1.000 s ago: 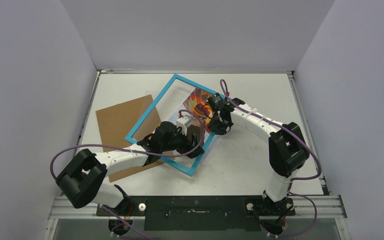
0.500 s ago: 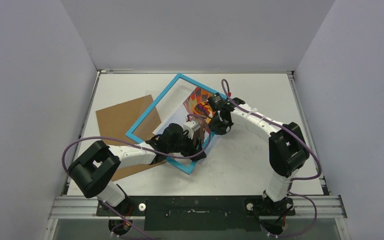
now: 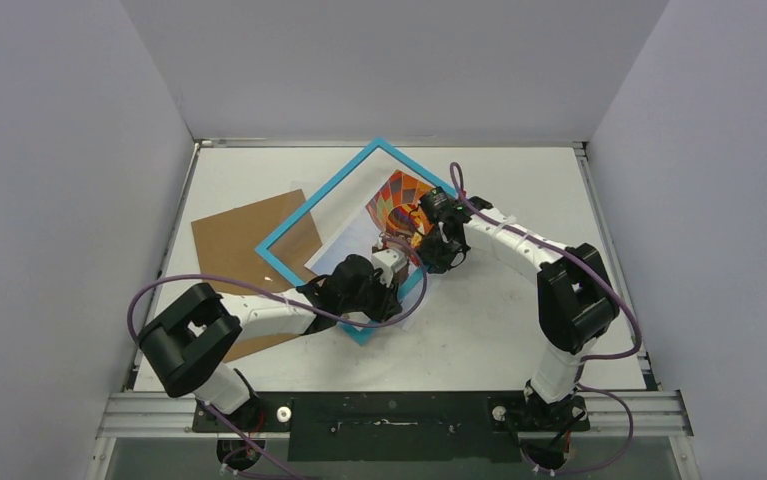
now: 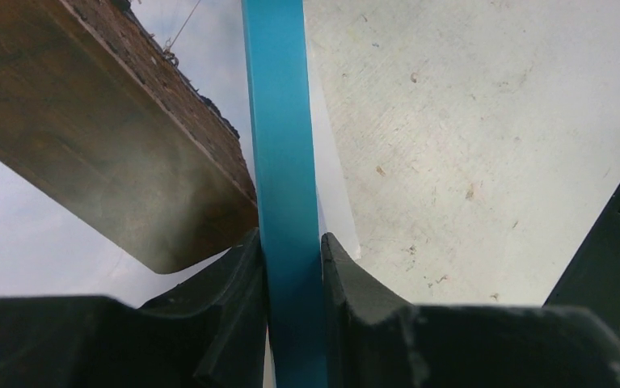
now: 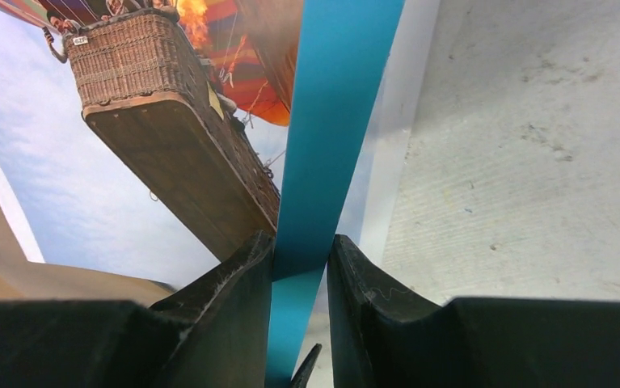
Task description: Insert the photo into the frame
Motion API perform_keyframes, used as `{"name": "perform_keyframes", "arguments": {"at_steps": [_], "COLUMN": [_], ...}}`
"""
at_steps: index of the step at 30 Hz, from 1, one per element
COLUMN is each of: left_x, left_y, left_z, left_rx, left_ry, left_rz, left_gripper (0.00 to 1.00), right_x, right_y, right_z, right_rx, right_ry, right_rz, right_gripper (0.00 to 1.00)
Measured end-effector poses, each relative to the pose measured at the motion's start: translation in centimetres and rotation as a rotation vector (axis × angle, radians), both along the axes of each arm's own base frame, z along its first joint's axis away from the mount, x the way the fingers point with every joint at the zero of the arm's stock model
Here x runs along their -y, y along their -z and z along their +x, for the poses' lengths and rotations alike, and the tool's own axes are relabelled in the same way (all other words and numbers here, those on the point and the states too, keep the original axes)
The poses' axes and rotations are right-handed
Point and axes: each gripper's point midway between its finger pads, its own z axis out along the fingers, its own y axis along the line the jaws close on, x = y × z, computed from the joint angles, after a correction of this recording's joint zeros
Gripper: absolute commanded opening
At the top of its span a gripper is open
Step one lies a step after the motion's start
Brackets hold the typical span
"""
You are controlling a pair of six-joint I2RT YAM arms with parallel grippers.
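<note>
The turquoise frame (image 3: 319,195) stands as a diamond over the table, tilted, and both grippers hold its right-hand edge. My left gripper (image 3: 391,282) is shut on that edge near the frame's near corner; the left wrist view has the blue bar (image 4: 274,121) pinched between both pads (image 4: 294,263). My right gripper (image 3: 431,243) is shut on the same edge farther up, the bar (image 5: 339,97) running between its fingers (image 5: 300,263). The photo (image 3: 399,203) of the balloon lies on the table under the frame, its brown basket (image 5: 153,121) showing beside the bar.
A plain brown backing board (image 3: 239,240) lies at the left, partly under the frame's left corner and the left arm. White walls close the table (image 3: 519,330) on three sides. A purple cable loops from each arm.
My left gripper has moved down and closed on the frame's edge. The frame has turned, its far corner now farther right. The right gripper keeps its hold.
</note>
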Motion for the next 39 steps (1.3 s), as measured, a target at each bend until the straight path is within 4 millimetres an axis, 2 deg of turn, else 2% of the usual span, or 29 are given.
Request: {"name": "perform_keyframes", "arguments": {"at_steps": [5, 7, 13, 16, 20, 23, 30, 34, 39], "left_x": [-0.6, -0.7, -0.3, 0.3, 1.3, 1.6, 1.4, 1.5, 1.4], "left_y": [-0.1, -0.4, -2.1, -3.5, -5.7, -6.9, -8.0, -9.1, -10.5], "left_z": [-0.2, -0.4, -0.2, 0.4, 1.3, 1.8, 2.1, 2.3, 2.6], "left_rx": [-0.011, -0.019, -0.015, -0.003, 0.014, 0.015, -0.002, -0.01, -0.002], "left_ry": [-0.014, -0.017, -0.02, -0.018, -0.019, -0.027, -0.044, -0.067, -0.092], "left_rz": [0.022, 0.017, 0.002, -0.014, -0.054, -0.083, -0.107, -0.143, -0.184], "left_gripper": [0.0, 0.0, 0.0, 0.0, 0.0, 0.0, 0.0, 0.0, 0.0], "right_x": [0.0, 0.0, -0.1, 0.1, -0.1, -0.5, -0.6, 0.1, 0.4], "right_y": [1.0, 0.7, -0.8, -0.8, -0.9, -1.8, -5.9, -7.3, -7.8], "right_z": [-0.3, -0.3, 0.7, 0.5, 0.3, 0.9, 1.8, 2.0, 2.4], "right_rx": [-0.003, 0.014, 0.132, 0.199, 0.304, 0.389, 0.593, 0.648, 0.67], "right_ry": [0.007, 0.006, 0.008, 0.018, 0.024, 0.032, 0.092, 0.133, 0.161], "right_rz": [0.076, 0.109, 0.207, 0.251, 0.339, 0.403, 0.561, 0.582, 0.586], "right_gripper": [0.42, 0.47, 0.73, 0.78, 0.78, 0.75, 0.6, 0.45, 0.16]}}
